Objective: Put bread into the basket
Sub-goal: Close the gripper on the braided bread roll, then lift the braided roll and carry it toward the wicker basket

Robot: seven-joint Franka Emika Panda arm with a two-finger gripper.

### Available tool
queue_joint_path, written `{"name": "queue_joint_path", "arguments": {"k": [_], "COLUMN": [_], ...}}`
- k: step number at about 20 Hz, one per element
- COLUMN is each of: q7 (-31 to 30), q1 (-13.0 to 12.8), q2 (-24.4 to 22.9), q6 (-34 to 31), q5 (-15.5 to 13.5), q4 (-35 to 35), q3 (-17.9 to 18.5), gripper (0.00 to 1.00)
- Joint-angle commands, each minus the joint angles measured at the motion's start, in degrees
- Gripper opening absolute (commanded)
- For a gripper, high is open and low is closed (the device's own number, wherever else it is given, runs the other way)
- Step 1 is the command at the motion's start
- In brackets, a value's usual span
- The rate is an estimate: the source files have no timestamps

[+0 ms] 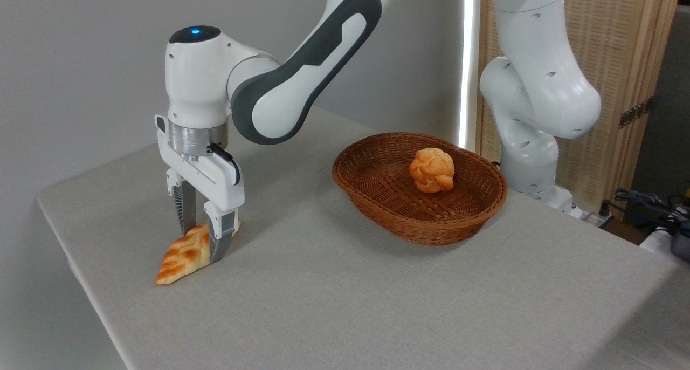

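Your claw (204, 239) points straight down over the left part of the table (334, 300), and its two fingers (222, 235) stand one on each side of the bread (182, 257), open around the loaf's far half. You can see the near finger in front of the loaf and the far one behind it, so the claw sits across the loaf's width. The bread lies flat on the table: its near pointed end is toward the front left, and its far end runs back between the fingers, with a small bit showing past the near finger on the right.

Above the claw, the arm (302, 62) bends up and away to the right, toward its base at the table's far right edge.

The basket (388, 208) sits well apart from the bread, to the right and farther back on the table. Inside it lies a round knotted roll (431, 169), resting toward the back of the basket floor.
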Motion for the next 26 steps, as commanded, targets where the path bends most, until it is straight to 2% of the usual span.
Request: {"name": "queue_joint_path", "arguments": {"k": [1,8,10,17,21,23,26], "q7": [-0.7,-1.1,-1.1,-0.9,0.0,0.3,2.4], "q1": [-0.3,-0.3,-0.3,-0.2,0.2,0.4,0.4], "q2": [0.6,0.4,-1.3,-8.1,-13.3,-16.8,-22.5], "q6": [0.7,0.7,-0.9,-11.3,-20.2,-23.6,-29.9], "q5": [1.5,1.3,1.3,1.3,1.3,1.3,1.3], "q4": [0.8,0.8,0.8,0.7,-0.1,-2.0,-5.3], "q3": [0.0,-0.1,-0.1,-0.1,0.5,0.9,1.9], "gripper": [0.45,0.46,0.46,0.51,0.57,0.60,0.60]}}
